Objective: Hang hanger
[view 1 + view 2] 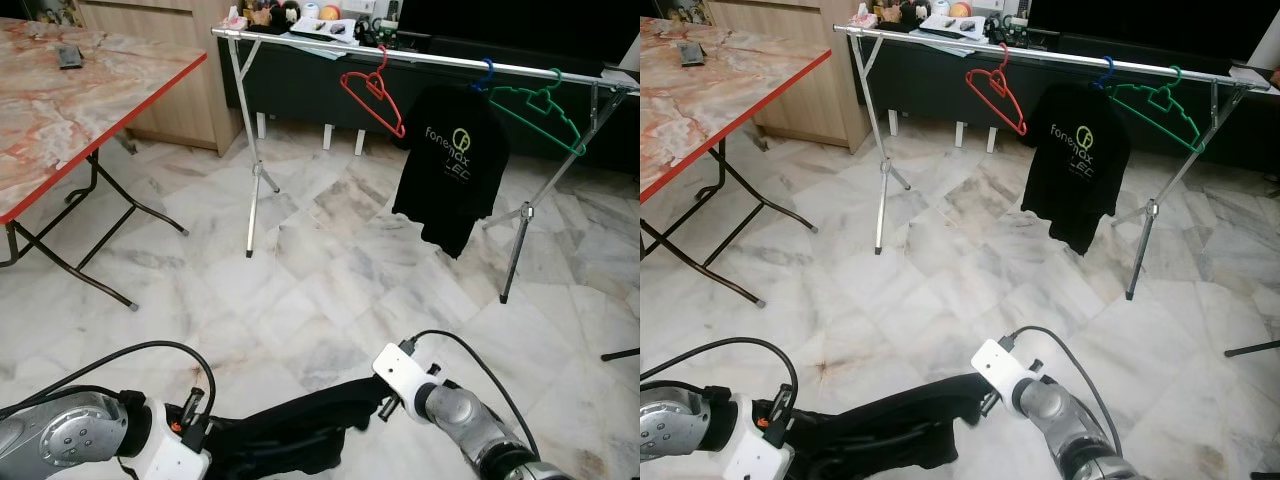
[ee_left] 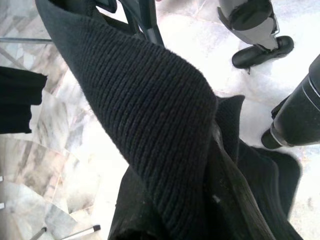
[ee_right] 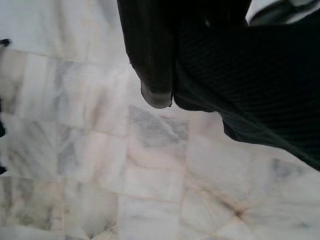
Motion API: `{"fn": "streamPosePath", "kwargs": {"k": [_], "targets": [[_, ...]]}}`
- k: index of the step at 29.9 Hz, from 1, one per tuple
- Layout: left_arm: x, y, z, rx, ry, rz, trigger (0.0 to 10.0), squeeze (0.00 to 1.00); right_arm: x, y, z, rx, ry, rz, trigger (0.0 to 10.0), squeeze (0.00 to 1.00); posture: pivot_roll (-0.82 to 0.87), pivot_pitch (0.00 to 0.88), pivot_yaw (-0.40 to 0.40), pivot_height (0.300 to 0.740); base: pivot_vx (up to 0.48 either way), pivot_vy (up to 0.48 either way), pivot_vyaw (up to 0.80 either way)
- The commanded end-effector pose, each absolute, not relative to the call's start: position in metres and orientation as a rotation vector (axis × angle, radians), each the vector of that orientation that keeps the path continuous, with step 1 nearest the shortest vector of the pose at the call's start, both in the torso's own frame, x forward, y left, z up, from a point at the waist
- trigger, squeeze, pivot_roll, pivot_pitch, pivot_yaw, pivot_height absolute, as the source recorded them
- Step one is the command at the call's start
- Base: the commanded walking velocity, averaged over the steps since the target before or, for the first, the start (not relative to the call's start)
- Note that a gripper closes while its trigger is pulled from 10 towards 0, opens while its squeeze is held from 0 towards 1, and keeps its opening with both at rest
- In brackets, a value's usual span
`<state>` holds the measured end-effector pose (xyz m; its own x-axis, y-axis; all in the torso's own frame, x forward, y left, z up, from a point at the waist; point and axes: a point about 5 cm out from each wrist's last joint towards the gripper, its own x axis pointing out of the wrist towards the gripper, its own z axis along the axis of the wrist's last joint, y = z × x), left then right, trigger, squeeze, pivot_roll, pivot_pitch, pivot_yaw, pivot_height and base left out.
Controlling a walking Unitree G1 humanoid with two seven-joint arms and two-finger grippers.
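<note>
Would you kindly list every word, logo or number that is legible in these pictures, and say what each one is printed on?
"fonemax": pale lettering across the chest of the black T-shirt hanging on the clothes rail.
A round yellow-green logo sits above that word on the same shirt.
A smaller line below it, perhaps "LED", is too blurred to read for certain.
The items on the cabinet top behind the rail are too small to read.
</note>
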<state>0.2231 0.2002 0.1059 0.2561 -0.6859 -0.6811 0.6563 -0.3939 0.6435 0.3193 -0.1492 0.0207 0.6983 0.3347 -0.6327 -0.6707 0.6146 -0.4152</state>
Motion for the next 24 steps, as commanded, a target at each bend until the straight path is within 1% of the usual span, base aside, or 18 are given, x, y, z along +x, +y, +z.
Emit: {"fn": "streamPosePath", "kwargs": {"k": [1,4,7,10,16,24], "targets": [[0.218,0.208,0.102,1.375,0.041,-1.481,10.0,0.00,0.326,-0.182,0.028,-0.751,0.573,0.456,0.0,0.00,0.19,0.153,-0.075,0.740,0.000,0.000,0.00],[0.224,0.213,0.102,1.347,0.077,-1.409,10.0,0.00,0.327,-0.181,0.028,-0.679,0.574,0.423,0.0,0.00,0.18,0.155,-0.073,0.740,0.000,0.000,0.00],[0.224,0.213,0.104,1.326,0.078,-1.401,10.0,0.00,0.325,-0.182,0.026,-0.643,0.584,0.411,0.0,0.00,0.18,0.156,-0.072,0.740,0.000,0.000,0.00],[0.222,0.216,0.106,1.346,0.079,-1.419,10.0,0.00,0.319,-0.189,0.021,-0.632,0.615,0.384,0.0,0.00,0.19,0.159,-0.068,0.740,0.000,0.000,0.00],[0.223,0.222,0.105,1.387,0.114,-1.419,10.0,0.00,0.317,-0.191,0.019,-0.623,0.623,0.381,0.0,0.00,0.18,0.160,-0.075,0.740,0.000,0.000,0.00],[0.218,0.218,0.099,1.349,0.117,-1.416,10.0,0.00,0.316,-0.190,0.017,-0.604,0.628,0.387,0.0,0.00,0.16,0.165,-0.079,0.740,0.000,0.000,0.00]]}}
